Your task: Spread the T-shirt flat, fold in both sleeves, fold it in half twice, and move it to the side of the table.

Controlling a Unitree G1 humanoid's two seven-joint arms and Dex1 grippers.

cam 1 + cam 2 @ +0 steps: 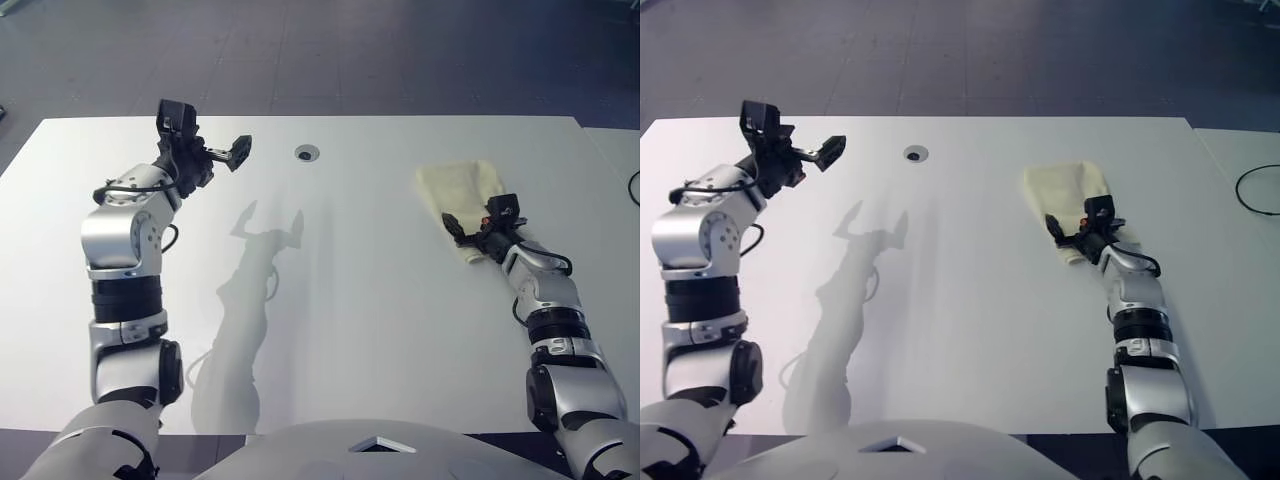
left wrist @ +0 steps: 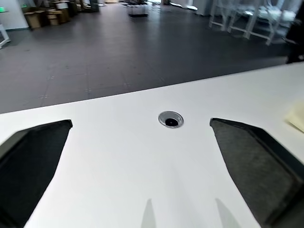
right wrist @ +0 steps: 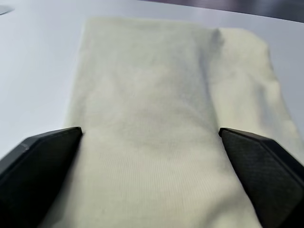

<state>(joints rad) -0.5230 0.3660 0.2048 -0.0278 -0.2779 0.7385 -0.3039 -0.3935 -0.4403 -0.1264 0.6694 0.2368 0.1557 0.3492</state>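
Note:
The pale yellow T-shirt (image 1: 458, 188) lies folded into a narrow rectangle on the right part of the white table (image 1: 350, 300). My right gripper (image 1: 478, 226) sits low over its near end, open. In the right wrist view the two dark fingers (image 3: 40, 156) stand wide apart on either side of the T-shirt (image 3: 147, 95), gripping nothing. My left gripper (image 1: 208, 135) is raised above the far left of the table, open and empty. The left wrist view has its fingers (image 2: 256, 161) spread over bare tabletop.
A round metal cable grommet (image 1: 307, 153) is set in the table near the far edge, ahead of the left gripper (image 2: 142, 126). A black cable (image 1: 1255, 190) loops on the neighbouring surface at the far right. Dark floor lies beyond the table.

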